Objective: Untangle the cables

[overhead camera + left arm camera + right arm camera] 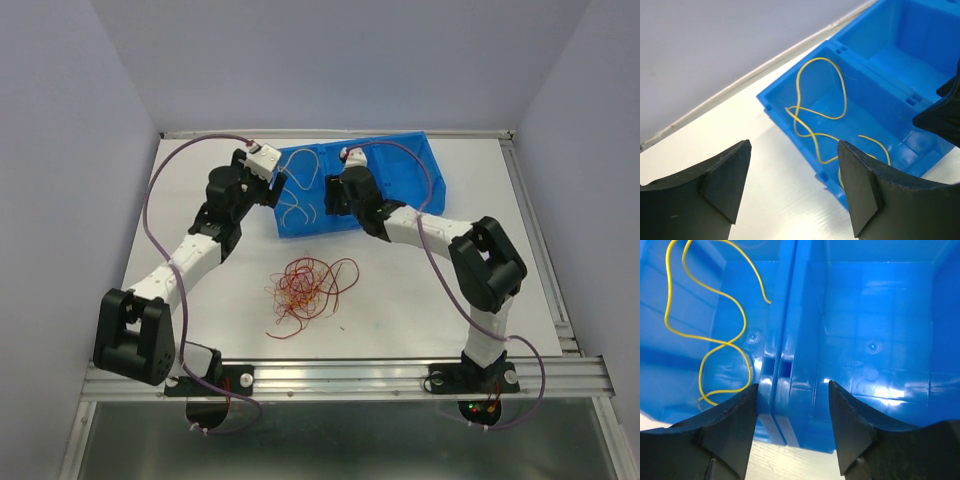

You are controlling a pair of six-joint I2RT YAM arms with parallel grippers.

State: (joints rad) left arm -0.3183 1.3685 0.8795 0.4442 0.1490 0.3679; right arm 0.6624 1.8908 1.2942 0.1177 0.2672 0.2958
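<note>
white table [420, 290], grey walls. red-orange cables [308, 290] tangled at frame centre. one yellow cable [820, 59] inside blue bin [410, 170], upper middle. left gripper [792, 167], right gripper [792, 405]: jaws apart, empty, at bin.

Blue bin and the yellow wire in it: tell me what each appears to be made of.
Blue bin: probably moulded rigid plastic, glossy; bright highlights and circular mould marks. Yellow wire: thin, flexible, likely plastic-coated; smooth uniform colour, loose curls. Core unseen.
</note>
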